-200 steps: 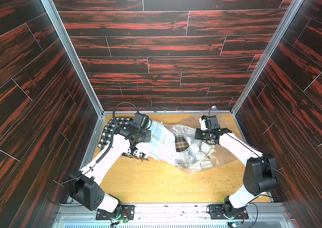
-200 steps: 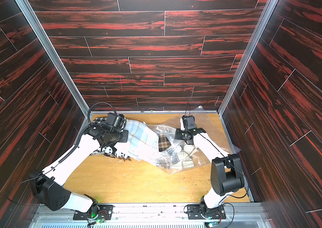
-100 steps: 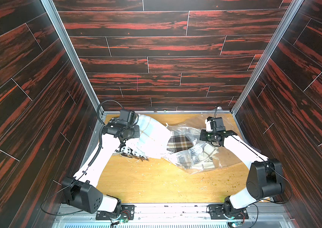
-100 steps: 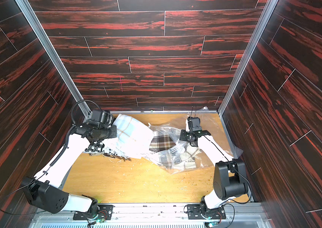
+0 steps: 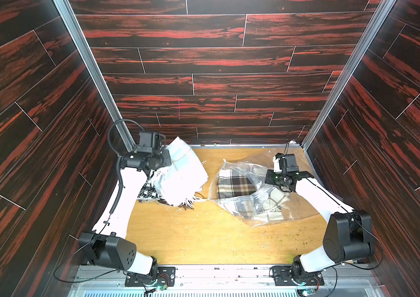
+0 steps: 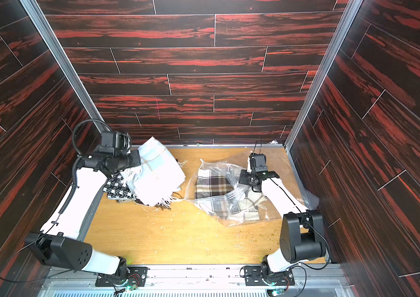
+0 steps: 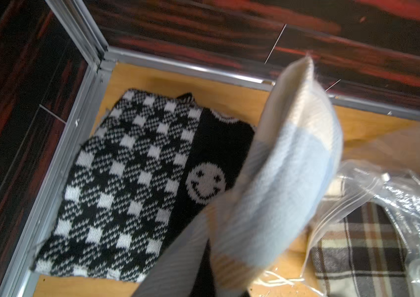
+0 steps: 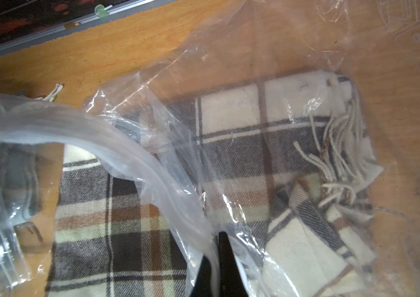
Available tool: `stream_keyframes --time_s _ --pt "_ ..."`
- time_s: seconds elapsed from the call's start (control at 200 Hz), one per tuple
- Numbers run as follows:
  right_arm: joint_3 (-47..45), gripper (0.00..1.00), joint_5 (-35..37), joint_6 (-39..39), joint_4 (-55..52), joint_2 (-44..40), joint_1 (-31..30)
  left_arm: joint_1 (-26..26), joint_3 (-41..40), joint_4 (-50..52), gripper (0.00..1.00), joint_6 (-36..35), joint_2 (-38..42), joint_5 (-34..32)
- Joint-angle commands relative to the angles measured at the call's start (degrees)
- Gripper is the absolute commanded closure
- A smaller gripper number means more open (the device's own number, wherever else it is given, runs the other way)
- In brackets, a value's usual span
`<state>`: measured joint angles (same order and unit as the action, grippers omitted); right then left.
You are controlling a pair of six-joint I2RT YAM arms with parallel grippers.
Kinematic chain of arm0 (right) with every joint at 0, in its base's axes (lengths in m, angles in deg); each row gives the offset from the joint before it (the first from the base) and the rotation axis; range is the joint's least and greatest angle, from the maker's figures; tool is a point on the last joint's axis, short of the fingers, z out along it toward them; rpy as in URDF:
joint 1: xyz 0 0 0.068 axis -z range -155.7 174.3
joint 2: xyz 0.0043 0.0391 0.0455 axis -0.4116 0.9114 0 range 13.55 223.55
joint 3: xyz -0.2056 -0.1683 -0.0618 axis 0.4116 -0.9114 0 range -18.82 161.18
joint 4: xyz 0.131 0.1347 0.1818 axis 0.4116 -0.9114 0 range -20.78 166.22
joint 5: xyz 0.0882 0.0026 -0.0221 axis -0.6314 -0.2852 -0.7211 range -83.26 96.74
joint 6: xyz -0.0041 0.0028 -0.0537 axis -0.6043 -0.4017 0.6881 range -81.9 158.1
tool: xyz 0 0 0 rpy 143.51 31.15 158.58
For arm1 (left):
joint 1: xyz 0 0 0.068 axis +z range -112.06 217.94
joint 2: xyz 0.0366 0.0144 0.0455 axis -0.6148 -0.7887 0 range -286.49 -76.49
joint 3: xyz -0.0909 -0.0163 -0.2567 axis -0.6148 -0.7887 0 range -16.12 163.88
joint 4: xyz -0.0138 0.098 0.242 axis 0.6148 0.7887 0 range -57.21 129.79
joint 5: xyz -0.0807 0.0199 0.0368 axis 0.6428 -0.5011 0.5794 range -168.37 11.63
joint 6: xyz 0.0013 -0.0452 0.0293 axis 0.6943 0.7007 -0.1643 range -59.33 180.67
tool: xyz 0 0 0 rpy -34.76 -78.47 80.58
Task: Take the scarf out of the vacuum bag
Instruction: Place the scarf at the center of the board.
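**Inspector:** State of the left gripper (image 5: 165, 164)?

**Assessor:** Pressed together on the pale scarf (image 5: 184, 177). The scarf hangs from it, wholly clear of the vacuum bag (image 5: 236, 167) (fringe dangling at the low end). The right gripper (image 8: 216, 248) pinches a fold of bag plastic by the zip edge. A plaid scarf (image 5: 232, 186) lies inside the bag, just ahead of its tips.

**Inspector:** Recommendation for the set-down?

**Assessor:** Lower slowly and let the fringe land first. Release only once the cloth rests on the checked scarf (image 7: 131, 185) beneath the left gripper. The right should hold its pinch so the bag cannot drag along.

**Inspector:** Clearances?

**Assessor:** Tight. Corner rails and the side wall stand close behind the left gripper. Bare table (image 5: 203, 236) opens back toward its arm's base, and the bag mouth lies near on the side facing the right gripper.
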<state>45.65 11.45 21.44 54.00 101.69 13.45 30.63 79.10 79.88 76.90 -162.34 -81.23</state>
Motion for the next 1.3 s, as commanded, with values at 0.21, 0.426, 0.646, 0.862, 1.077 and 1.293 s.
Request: stream_keyframes --time_s 0.21,0.426,0.646,0.862,1.077,1.293 --pt "-0.82 1.0 1.02 0.5 -0.63 -1.74 0.78 6.12 3.86 -1.68 1.0 1.13 -1.4 1.53" --pt "-0.38 1.0 0.71 0.62 -1.07 -2.79 0.9 12.27 -3.15 -3.46 1.0 1.35 -1.17 1.76" --pt "0.55 1.0 -1.84 0.36 -1.98 -3.62 0.86 14.24 -7.69 -3.43 1.0 0.74 -2.12 0.55" --pt "2.11 1.0 -4.19 0.86 -4.05 -4.45 0.84 14.75 -14.02 -4.52 1.0 0.1 -2.87 -8.91" --pt "1.89 1.0 -5.14 0.87 -4.85 -5.55 0.89 15.31 -13.77 -4.69 0.64 1.52 -4.19 -13.1" --pt "2.12 1.0 -6.55 1.97 -6.05 -6.13 0.81 15.31 -13.18 -5.95 0.0 1.79 -3.63 -12.39"
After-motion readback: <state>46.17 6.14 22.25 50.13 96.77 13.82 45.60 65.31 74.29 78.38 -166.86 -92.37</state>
